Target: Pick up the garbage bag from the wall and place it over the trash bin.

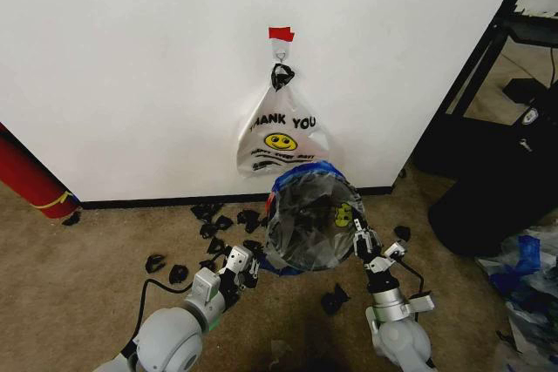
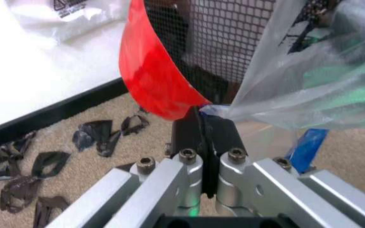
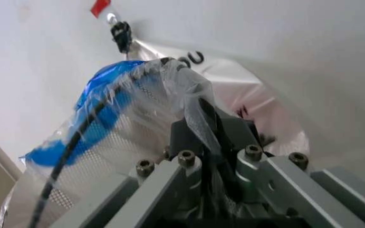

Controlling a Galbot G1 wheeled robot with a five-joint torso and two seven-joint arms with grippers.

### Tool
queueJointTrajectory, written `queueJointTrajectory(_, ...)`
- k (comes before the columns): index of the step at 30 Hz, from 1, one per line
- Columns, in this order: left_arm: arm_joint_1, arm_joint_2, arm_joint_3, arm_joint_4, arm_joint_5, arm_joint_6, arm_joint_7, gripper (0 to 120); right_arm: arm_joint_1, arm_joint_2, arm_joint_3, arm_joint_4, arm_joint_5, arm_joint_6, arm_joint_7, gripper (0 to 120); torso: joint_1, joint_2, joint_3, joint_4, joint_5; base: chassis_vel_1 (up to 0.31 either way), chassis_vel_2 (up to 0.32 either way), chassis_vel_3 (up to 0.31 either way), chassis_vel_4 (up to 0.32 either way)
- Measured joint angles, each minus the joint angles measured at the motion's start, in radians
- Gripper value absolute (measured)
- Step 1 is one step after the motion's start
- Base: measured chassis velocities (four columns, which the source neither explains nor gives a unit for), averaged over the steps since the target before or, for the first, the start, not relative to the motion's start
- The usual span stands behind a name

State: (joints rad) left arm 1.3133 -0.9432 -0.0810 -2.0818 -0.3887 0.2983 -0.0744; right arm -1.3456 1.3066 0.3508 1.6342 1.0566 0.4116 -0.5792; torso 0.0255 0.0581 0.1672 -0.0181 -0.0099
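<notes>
The garbage bag (image 1: 309,215), thin and see-through with blue edges and a small yellow smiley, is draped over the trash bin's rim (image 1: 301,182) on the carpet just below the wall (image 1: 131,58). My left gripper (image 1: 248,266) is at the bin's left side, shut on a pinch of the bag's edge. In the left wrist view the left gripper (image 2: 205,114) sits beside the bin's red rim (image 2: 150,71) and black mesh (image 2: 233,38). My right gripper (image 1: 364,240) is at the bin's right side. The right wrist view shows that gripper (image 3: 208,118) shut on bunched bag plastic (image 3: 125,109).
A white "THANK YOU" smiley bag (image 1: 281,137) hangs from the hook (image 1: 281,51) under red tape (image 1: 281,34). Black scraps (image 1: 214,224) litter the carpet. A red cylinder (image 1: 30,176) leans at the far left. Black furniture (image 1: 488,128) and loose plastic bags (image 1: 523,276) crowd the right.
</notes>
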Motion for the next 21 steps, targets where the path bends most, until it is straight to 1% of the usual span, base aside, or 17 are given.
queueJointTrajectory(1,0.0,0.0,0.0,0.006,0.004,-0.007,0.001,0,0.001,0.0,-0.001,-0.001,-0.002,-0.002,0.006,0,0.0,0.0,0.0,0.0,0.0001,0.0,0.0,0.0,0.0)
queueJointTrajectory(4,0.008,0.005,-0.002,0.02,0.027,-0.038,0.029,11,0.008,0.001,-0.002,-0.002,-0.004,-0.002,0.036,0,0.0,0.0,0.0,0.0,0.0001,0.0,0.0,0.0,0.0)
queueJointTrajectory(5,0.008,0.005,-0.002,0.02,0.027,-0.038,0.029,11,0.008,0.001,-0.002,-0.002,-0.004,-0.002,0.036,0,0.0,0.0,0.0,0.0,0.0001,0.0,0.0,0.0,0.0)
queueJointTrajectory(10,0.016,0.012,-0.019,0.056,0.14,-0.122,0.071,32,0.018,0.008,-0.001,0.017,0.017,0.007,0.114,0,0.0,0.0,0.0,0.0001,0.0001,0.0,0.0,0.0,0.0)
queueJointTrajectory(11,0.016,0.012,-0.019,0.056,0.14,-0.122,0.071,32,0.018,0.008,-0.001,0.017,0.017,0.007,0.114,0,0.0,0.0,0.0,0.0001,0.0001,0.0,0.0,0.0,0.0)
queueJointTrajectory(13,0.019,0.014,-0.029,0.059,0.169,-0.155,0.091,41,0.02,0.01,0.0,0.023,0.018,0.011,0.144,0,0.0,0.0,0.0,0.0,0.0,0.0,0.0,0.0,0.0)
queueJointTrajectory(14,0.021,0.014,-0.033,0.059,0.173,-0.167,0.1,44,0.02,0.01,0.0,0.026,0.017,0.013,0.158,0,0.0,0.0,0.0,0.0,0.0001,0.0,0.0,0.0,0.0)
queueJointTrajectory(15,0.023,0.014,-0.041,0.057,0.173,-0.181,0.118,51,0.021,0.012,0.0,0.028,0.016,0.014,0.172,0,0.0,0.0,0.0,0.0,0.0,0.0,0.0,0.0,0.0)
queueJointTrajectory(18,0.03,0.013,-0.069,0.046,0.169,-0.21,0.178,63,0.02,0.015,0.0,0.033,0.015,0.015,0.202,0,0.0,0.0,0.0,0.0,0.0001,0.0,0.0,0.0,0.0)
queueJointTrajectory(19,0.03,0.013,-0.069,0.046,0.169,-0.21,0.178,63,0.02,0.015,0.0,0.033,0.015,0.015,0.202,0,0.0,0.0,0.0,0.0,0.0001,0.0,0.0,0.0,0.0)
queueJointTrajectory(21,0.036,0.012,-0.101,0.039,0.163,-0.244,0.237,71,0.02,0.015,0.003,0.034,0.005,0.015,0.222,0,0.0,0.0,0.0,0.0,0.0,0.0,0.0,0.0,0.0)
